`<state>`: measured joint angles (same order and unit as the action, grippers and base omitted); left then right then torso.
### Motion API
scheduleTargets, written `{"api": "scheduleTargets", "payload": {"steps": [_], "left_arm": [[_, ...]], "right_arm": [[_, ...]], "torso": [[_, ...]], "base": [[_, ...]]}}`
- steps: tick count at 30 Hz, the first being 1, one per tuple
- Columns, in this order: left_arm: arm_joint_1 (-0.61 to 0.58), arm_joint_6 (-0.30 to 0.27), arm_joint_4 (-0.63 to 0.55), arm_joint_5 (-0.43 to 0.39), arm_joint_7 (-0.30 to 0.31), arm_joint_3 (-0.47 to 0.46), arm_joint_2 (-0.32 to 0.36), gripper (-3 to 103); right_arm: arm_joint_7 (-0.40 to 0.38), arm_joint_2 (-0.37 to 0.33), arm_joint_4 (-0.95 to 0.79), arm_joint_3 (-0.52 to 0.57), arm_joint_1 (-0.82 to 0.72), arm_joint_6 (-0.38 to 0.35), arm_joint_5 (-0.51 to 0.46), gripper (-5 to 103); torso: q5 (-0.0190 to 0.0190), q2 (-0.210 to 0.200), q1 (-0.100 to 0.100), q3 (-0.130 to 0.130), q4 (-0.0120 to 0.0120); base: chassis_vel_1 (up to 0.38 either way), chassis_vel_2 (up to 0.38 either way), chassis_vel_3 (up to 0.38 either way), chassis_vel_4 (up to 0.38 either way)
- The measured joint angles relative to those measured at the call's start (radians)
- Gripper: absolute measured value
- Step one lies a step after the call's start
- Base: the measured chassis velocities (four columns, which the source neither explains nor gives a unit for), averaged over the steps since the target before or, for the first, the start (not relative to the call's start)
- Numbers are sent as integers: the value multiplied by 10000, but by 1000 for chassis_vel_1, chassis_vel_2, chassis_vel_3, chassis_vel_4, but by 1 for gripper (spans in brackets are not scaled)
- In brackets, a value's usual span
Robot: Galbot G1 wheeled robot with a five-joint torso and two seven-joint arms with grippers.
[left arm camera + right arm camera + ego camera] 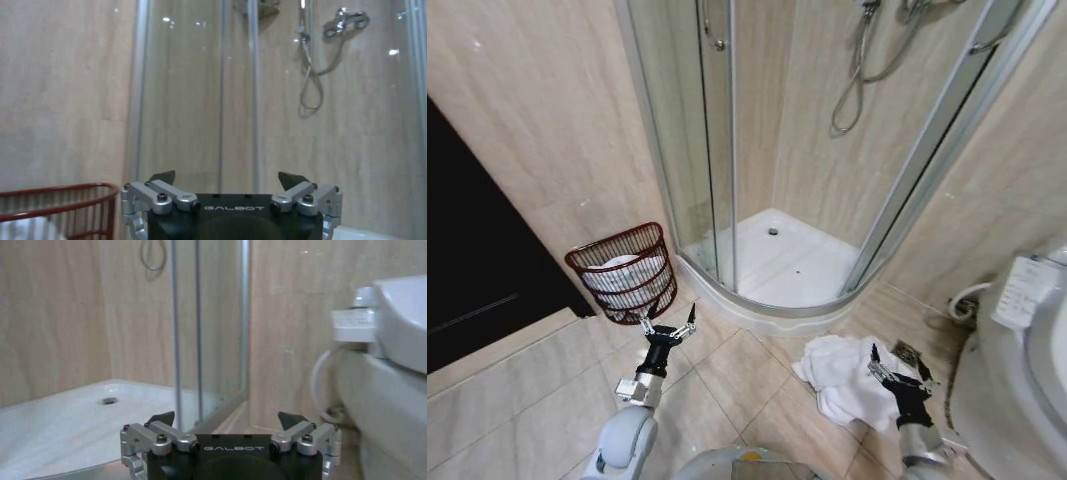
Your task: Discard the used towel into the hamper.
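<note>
Lying crumpled on the floor tiles at lower right of the head view, the white towel looks soft, light and limp, best pinched at a raised fold by the released right gripper above it, while the left gripper hangs spread-fingered beside the hamper at centre left.

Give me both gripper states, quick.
Left gripper: open, holding nothing, raised beside the hamper.
Right gripper: open, holding nothing, above the white towel on the floor.
</note>
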<state>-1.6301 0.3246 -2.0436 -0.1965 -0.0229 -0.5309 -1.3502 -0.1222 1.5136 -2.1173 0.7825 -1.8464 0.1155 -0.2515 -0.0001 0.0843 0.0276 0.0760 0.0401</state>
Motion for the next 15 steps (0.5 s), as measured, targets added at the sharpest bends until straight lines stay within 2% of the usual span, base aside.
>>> {"api": "scheduleTargets", "payload": {"steps": [10,15], "left_arm": [[42,149,23,-184,-9,19,13,100],[-59,252,-6,-280,-7,-121,7,100]], "right_arm": [[176,-40,224,127,93,-113,-184,100],[879,-576,871,335,572,-664,-829,100]], "torso": [[0,0,0,0,-8],[1,0,0,0,1]], "base": [[-95,-87,-76,-90],[-5,-7,-11,-14]]}}
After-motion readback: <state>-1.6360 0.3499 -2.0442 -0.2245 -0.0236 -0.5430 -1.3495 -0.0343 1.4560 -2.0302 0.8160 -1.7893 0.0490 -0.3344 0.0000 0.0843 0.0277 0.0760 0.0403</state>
